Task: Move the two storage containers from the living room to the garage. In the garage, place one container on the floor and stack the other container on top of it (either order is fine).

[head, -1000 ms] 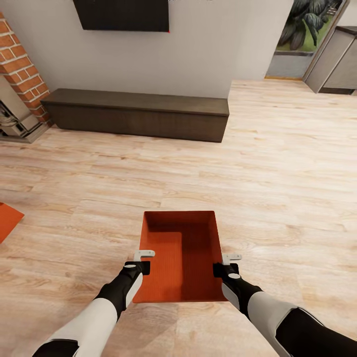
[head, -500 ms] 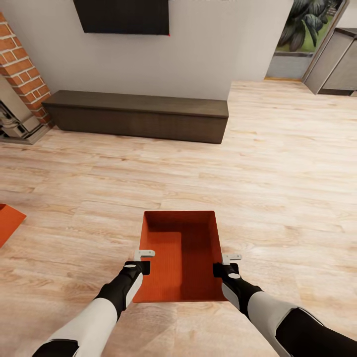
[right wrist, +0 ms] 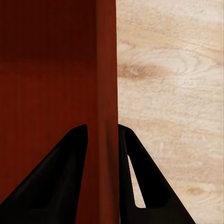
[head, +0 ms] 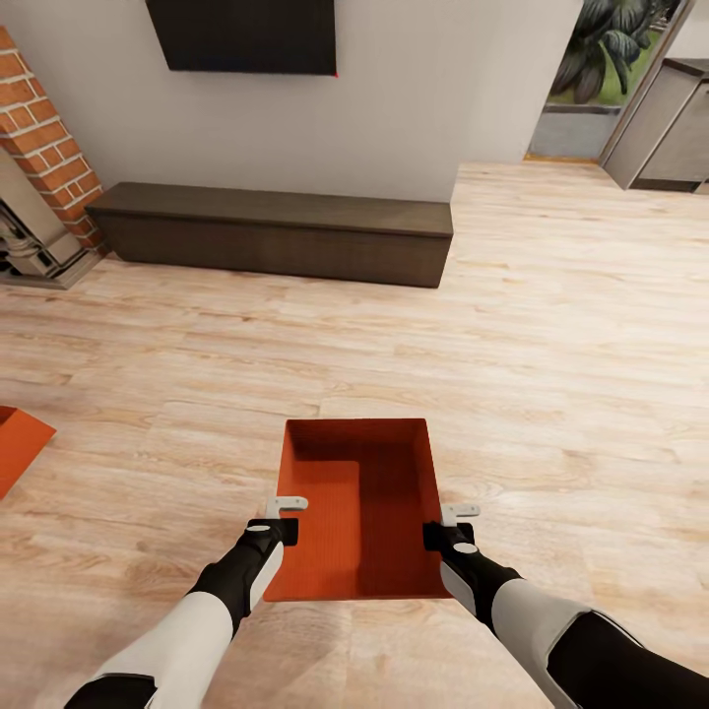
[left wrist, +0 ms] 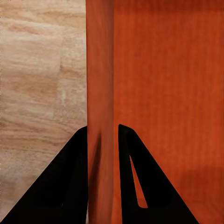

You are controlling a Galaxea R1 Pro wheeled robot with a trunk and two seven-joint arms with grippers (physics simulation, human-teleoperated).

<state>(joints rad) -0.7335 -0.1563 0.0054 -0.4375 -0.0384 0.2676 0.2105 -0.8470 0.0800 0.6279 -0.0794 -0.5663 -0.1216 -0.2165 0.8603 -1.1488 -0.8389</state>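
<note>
So we're in the living room, light wood-plank floor [head: 551,325] everywhere; pale grey wall straight ahead with a dark screen [head: 241,34] hanging on it, and a long dark low cabinet [head: 271,228] sitting against the wall on the planks; red brick fireplace [head: 39,148] off at the left edge, and an opening at the far right with some green plants [head: 606,49] behind it. One storage container [head: 359,507] is held up in front of the robot, open side up, above the planks; left gripper [head: 286,517] is clamped on its left wall, one finger inside and one outside, and the right gripper [head: 451,524] has the right wall pinched the same way. The other storage container [head: 20,443] is on the floor well off to the left, only a corner showing.
</note>
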